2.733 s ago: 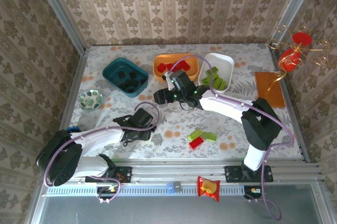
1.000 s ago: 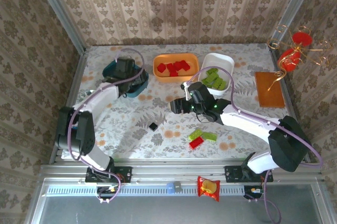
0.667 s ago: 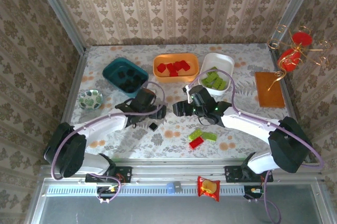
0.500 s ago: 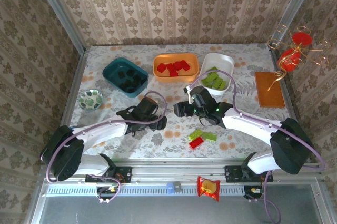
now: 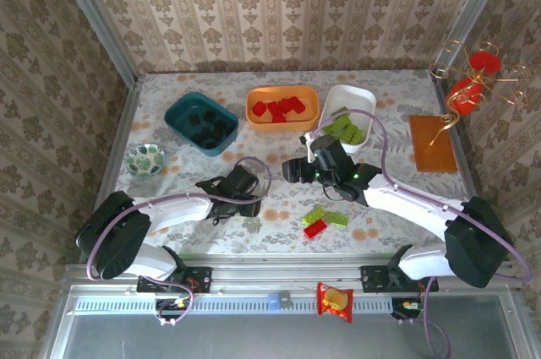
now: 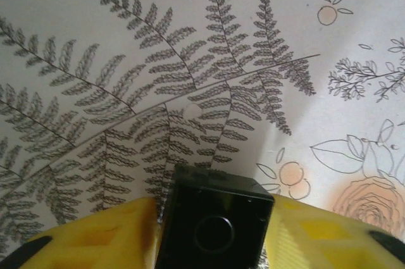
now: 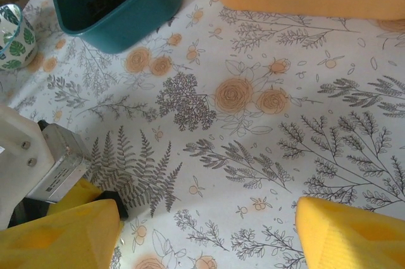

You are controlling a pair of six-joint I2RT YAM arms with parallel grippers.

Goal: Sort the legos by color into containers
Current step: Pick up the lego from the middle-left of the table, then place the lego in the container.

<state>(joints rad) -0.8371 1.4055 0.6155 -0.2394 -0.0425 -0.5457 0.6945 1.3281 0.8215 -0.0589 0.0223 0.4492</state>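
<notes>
Since black belongs with black, my left gripper (image 6: 215,243) is down on the flowered cloth (image 6: 253,41), its yellow fingers (image 6: 95,240) closed against opposite sides of one black brick (image 6: 215,221). The brick rests flat on the cloth, and both pads look to be touching it, so I judge the pinch is made and the lift is what comes next.

The teal tray (image 5: 180,111) sits well apart, toward the back left, with other black bricks (image 5: 207,125) already in it; that is where this one should go. Beside it, the orange tray (image 5: 283,91) holds the red pieces and the white tray (image 5: 365,99) the green ones, so each colour has its own home.

My right gripper (image 7: 202,237) hovers above the cloth with its fingers spread wide and nothing between them. It is near my left gripper, between the trays and the last loose pieces: a red brick (image 5: 315,229) touching green bricks (image 5: 338,219) near the front edge. I take it I am holding it there ready for that cluster. The two arms are close, so I would raise the left one straight up before swinging it toward the teal tray.
</notes>
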